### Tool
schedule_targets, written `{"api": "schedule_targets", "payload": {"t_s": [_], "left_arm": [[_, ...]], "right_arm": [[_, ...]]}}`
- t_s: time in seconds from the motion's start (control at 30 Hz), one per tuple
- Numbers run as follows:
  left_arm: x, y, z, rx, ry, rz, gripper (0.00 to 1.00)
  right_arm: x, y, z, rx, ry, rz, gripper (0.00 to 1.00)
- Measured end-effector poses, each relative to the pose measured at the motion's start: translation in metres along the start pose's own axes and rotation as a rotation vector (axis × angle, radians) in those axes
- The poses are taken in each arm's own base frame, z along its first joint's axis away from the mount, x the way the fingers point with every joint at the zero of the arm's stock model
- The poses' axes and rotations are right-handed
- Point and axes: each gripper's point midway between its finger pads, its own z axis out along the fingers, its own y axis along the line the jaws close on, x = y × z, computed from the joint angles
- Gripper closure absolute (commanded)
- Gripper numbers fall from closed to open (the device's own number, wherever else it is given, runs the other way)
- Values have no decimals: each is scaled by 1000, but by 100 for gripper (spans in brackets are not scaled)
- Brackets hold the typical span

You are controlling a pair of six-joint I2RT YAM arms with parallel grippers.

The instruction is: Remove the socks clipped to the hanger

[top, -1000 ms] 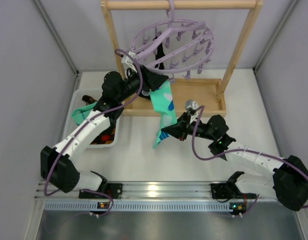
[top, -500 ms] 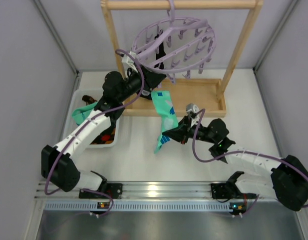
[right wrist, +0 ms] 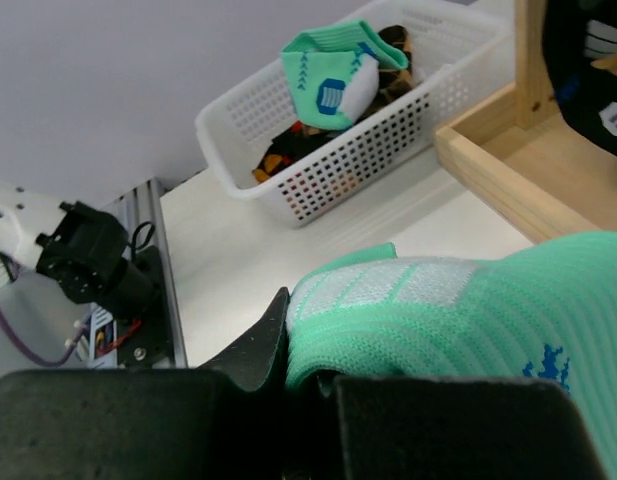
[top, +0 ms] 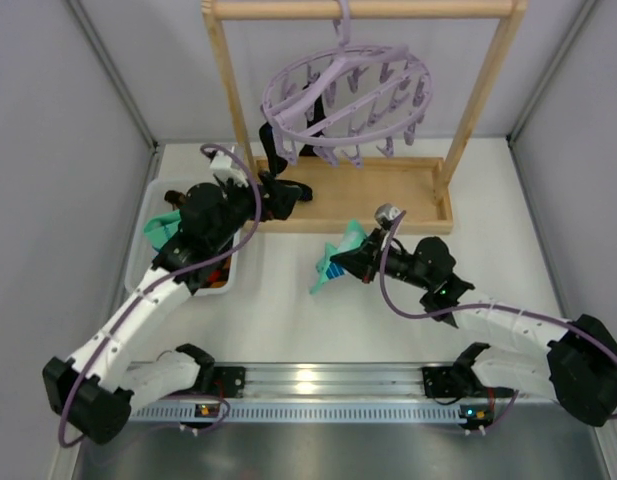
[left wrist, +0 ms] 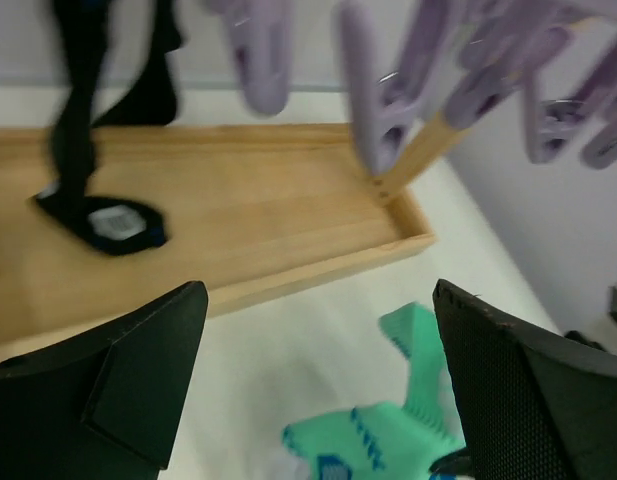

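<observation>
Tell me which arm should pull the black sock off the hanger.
Left: the left gripper is open and close to the black sock, while the right gripper is shut on the green sock.

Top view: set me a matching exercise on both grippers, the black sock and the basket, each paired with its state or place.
Things:
1. right gripper
2. left gripper
3. black sock
4. basket

States or places:
A. open, holding nothing
B. hangs from the hanger, foot above the wooden tray
C. shut on a mint sock
D. white mesh, left of the wooden tray

Pairs: 1-C, 2-A, 3-B, 4-D.
</observation>
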Motion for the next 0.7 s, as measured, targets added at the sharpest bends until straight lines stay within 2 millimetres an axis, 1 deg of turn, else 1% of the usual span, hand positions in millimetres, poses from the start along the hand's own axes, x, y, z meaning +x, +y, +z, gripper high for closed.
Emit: {"api": "schedule_targets", "payload": {"t_s": [0.07, 0.17, 0.27, 0.37, 0.4, 0.47, 0.5, 0.57, 0.67, 0.7], "left_arm": [[3, 24, -20, -148, 10, 3, 2], [10, 64, -59, -396, 33, 11, 2], [26, 94, -100, -582, 104, 42, 2], [37, 114, -140, -719, 167, 98, 2], [37, 117, -150, -744, 174, 114, 2], [31, 123, -172, -799, 152, 141, 2], [25, 125, -184, -824, 120, 146, 2], [11, 126, -208, -860, 11, 120, 2], [-4, 127, -244, -898, -137, 71, 2], [-10, 126, -255, -905, -194, 51, 2]], "right_arm": [[1, -10, 4, 48, 11, 14, 100], [-1, -23, 18, 91, 23, 31, 100], [-9, -33, 41, 106, 25, 47, 100], [-17, -37, 73, 102, 33, 52, 100], [-20, -35, 85, 92, 36, 49, 100], [-25, -28, 110, 75, 47, 42, 100], [-30, -21, 129, 57, 48, 32, 100], [-37, -6, 157, 19, 45, 16, 100], [-46, 21, 203, -47, 53, -16, 100], [-46, 28, 216, -64, 64, -21, 100]]}}
